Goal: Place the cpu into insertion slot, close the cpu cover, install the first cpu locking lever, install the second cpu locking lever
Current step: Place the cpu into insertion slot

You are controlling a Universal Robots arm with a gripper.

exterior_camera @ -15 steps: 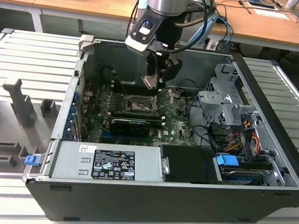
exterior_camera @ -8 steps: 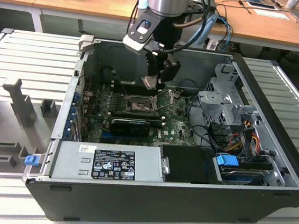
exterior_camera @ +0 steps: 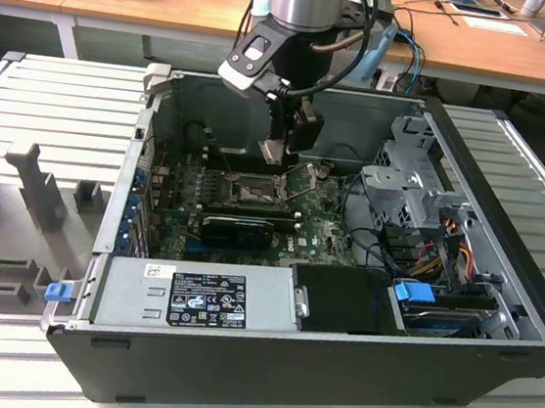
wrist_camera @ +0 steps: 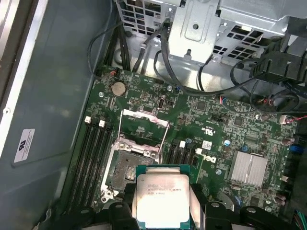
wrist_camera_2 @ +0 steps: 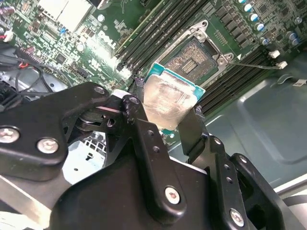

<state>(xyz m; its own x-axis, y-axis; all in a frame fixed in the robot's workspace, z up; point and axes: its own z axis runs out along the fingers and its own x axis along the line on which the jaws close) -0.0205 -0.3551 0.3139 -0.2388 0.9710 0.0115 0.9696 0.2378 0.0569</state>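
Observation:
My gripper [wrist_camera_2: 165, 109] is shut on the cpu [wrist_camera_2: 169, 98], a flat square chip with a pale metal top and a green edge, held by two opposite sides. In the exterior view the gripper [exterior_camera: 276, 151] hangs inside the open computer case, a little above the motherboard. The insertion slot [wrist_camera: 130, 168] is a dark square socket with a metal rim, lying bare just beyond the held cpu [wrist_camera: 162, 195]. The cpu cover [wrist_camera: 145, 116], a thin metal frame, is swung open on the socket's far side. The insertion slot [wrist_camera_2: 194, 56] sits below the chip, off to one side.
Long black memory slots [wrist_camera: 93, 153] flank the socket. A metal drive cage [exterior_camera: 412, 186] with cables stands at the exterior view's right, and a grey power supply [exterior_camera: 198, 299] is at the front. A silver heatsink [wrist_camera: 247, 170] sits on the board.

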